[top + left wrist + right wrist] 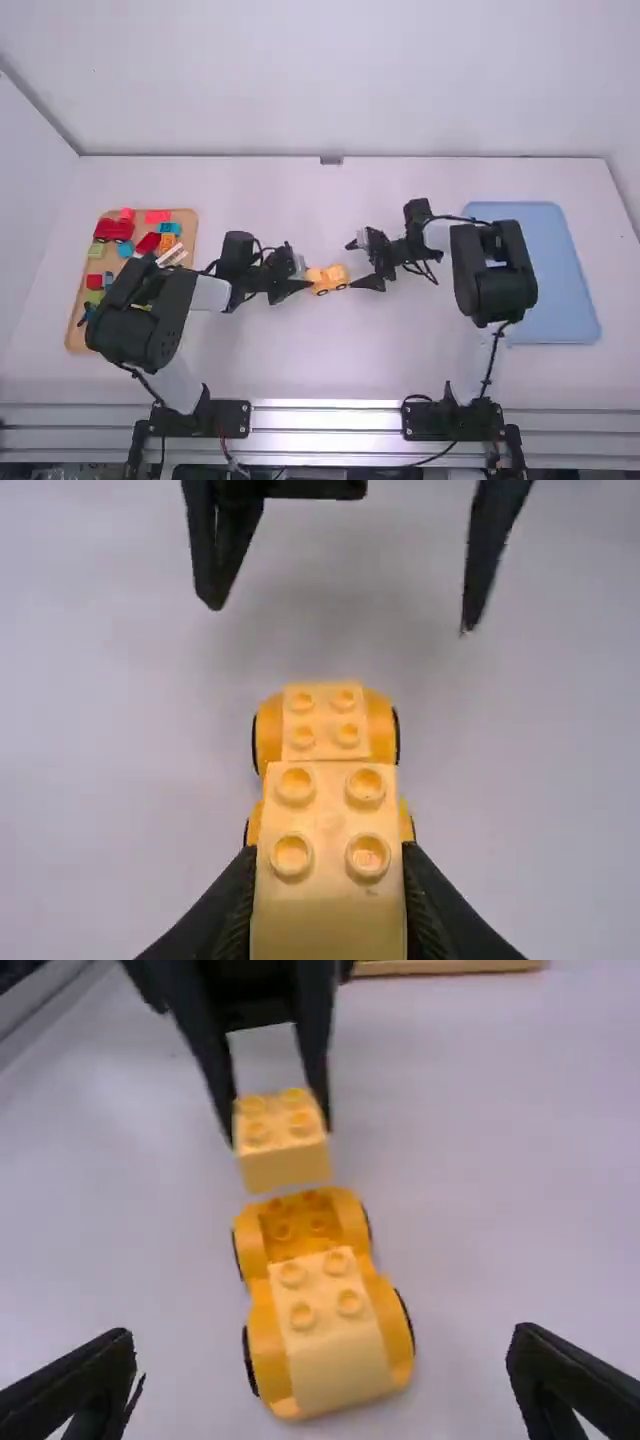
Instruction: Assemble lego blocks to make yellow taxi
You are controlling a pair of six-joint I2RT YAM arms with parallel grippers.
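In the high view my left gripper (pixel 303 275) is beside the yellow car (pixel 332 277) at mid-table, and my right gripper (pixel 354 265) stands at its other end. The left wrist view has my left gripper (pixel 328 880) shut on a yellow block (pixel 327 905), with the wheeled yellow car (pixel 381 725) beyond it, partly hidden. From the right wrist, the held block (pixel 286 1165) appears above the car's studded, hollow end (pixel 315 1226). Another yellow block (pixel 335 1345) sits on the car's nearer end. My right gripper (pixel 325 1340) is open, its fingers wide apart around that end, not touching it.
A wooden tray (pixel 78 340) with red, green, blue and orange pieces lies at the left, partly under the left arm. A blue tray (pixel 560 325) is at the right, partly beneath the right arm.
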